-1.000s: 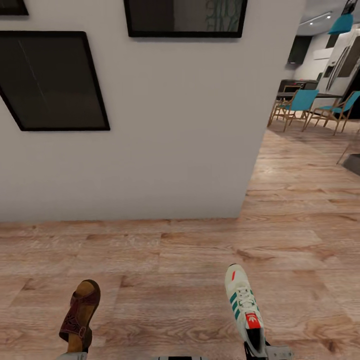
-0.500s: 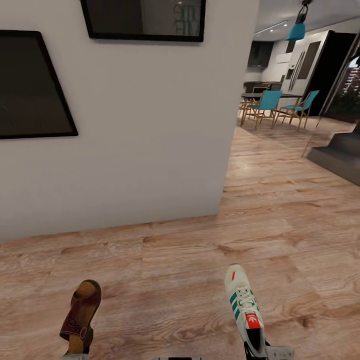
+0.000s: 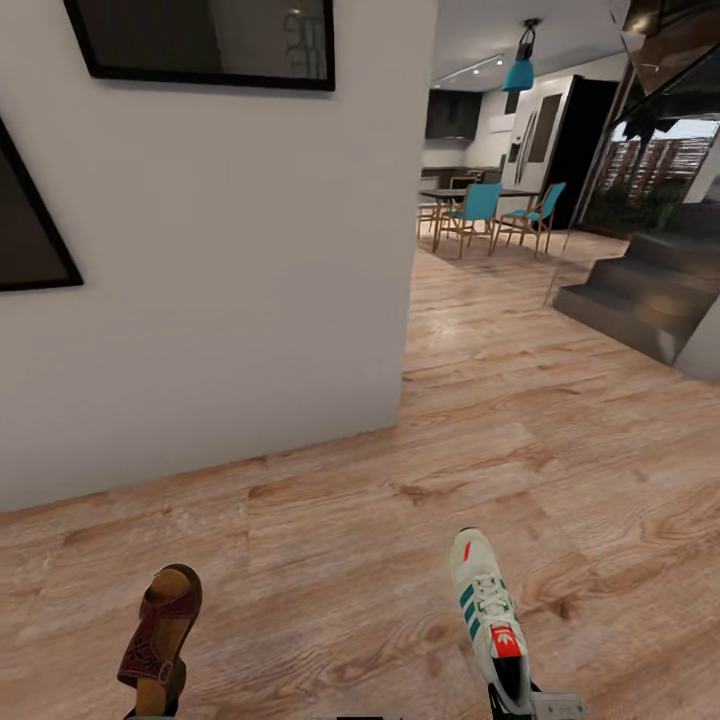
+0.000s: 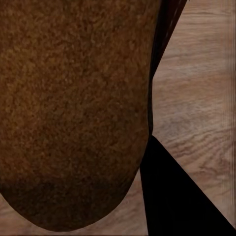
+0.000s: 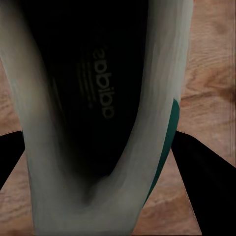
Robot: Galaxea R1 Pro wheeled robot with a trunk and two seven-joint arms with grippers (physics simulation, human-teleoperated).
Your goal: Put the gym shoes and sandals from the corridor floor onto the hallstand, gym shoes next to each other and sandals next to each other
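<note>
Clear of the floor [image 3: 560, 470] and short of the white wall [image 3: 220, 300], the left gripper pinches a sandal [image 3: 160, 635] and the right gripper a sneaker [image 3: 487, 615] by the heel, toes forward, presumably for carrying to the rack

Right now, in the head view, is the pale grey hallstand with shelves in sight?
No, there is a white wall, wood-plank floor and distant blue chairs.

- My head camera looks forward and down over the corridor floor [image 3: 400, 560], a white wall [image 3: 230, 280] close at my left.
- My left wrist camera sits tight against the sandal [image 4: 73, 113].
- My right wrist camera peers straight into the gym shoe [image 5: 98, 108].
- All three share the plank floor.
</note>
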